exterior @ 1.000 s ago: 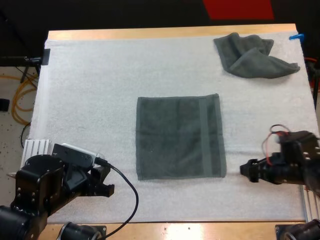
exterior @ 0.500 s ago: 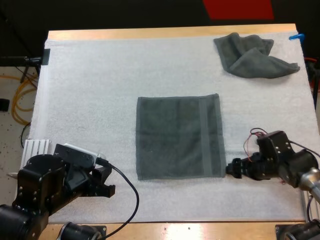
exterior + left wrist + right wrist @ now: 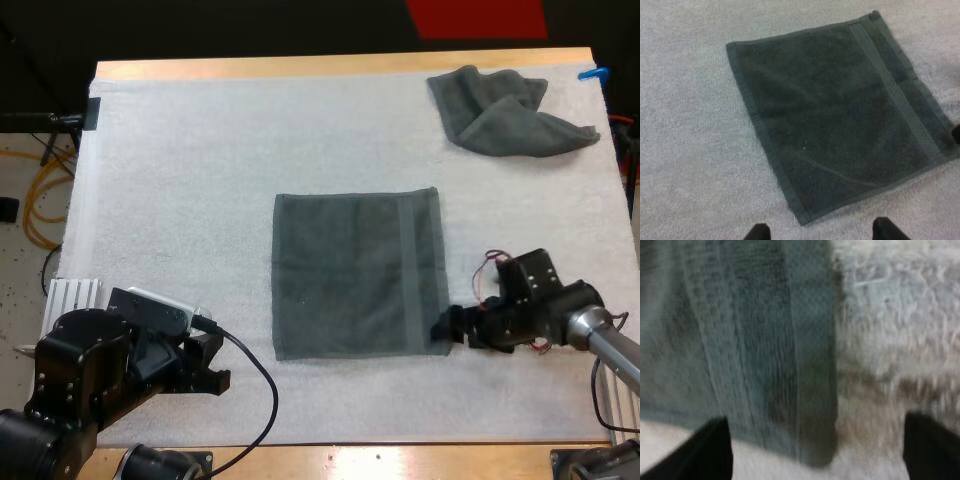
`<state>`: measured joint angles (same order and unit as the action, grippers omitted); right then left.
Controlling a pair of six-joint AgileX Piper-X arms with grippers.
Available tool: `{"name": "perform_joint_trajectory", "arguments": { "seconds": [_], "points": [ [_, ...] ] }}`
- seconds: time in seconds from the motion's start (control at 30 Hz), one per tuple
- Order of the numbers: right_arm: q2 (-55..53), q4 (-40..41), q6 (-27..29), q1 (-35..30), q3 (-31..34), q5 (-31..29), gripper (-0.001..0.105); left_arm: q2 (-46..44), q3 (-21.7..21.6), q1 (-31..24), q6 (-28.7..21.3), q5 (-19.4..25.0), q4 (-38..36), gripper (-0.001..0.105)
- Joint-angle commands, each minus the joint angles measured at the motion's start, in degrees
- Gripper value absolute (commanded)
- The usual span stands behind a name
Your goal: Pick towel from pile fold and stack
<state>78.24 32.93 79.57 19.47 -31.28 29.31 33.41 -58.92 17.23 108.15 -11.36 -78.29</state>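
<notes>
Now right end effector [image 3: 445, 326] spread apart around flat towel [image 3: 358, 275] corner, left end effector [image 3: 822, 233] spread apart, off it

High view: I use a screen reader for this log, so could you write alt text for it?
A flat towel, dark grey-green, lies in the middle of the white mat, with the right gripper at its near right corner. The left gripper sits by the mat's near left corner, and a crumpled towel lies at the far right.
</notes>
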Motion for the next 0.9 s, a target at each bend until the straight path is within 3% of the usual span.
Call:
{"name": "perform_joint_trajectory", "arguments": {
  "seconds": [0.0,0.5,0.87],
  "points": [
    [0.6,-1.2,-0.3,-0.9,0.2,2.4,0.071,0.2,0.0,-0.1,0.5,0.0,-0.2,0.044],
    [6.8,-4.7,-2.1,-2.0,0.7,13.1,0.071,0.2,0.0,-0.1,0.5,0.0,-0.2,0.044],
    [8.3,-5.2,-3.1,0.2,0.7,16.0,0.071,0.2,0.0,-0.1,0.5,0.0,0.0,0.044]
  ]
}}
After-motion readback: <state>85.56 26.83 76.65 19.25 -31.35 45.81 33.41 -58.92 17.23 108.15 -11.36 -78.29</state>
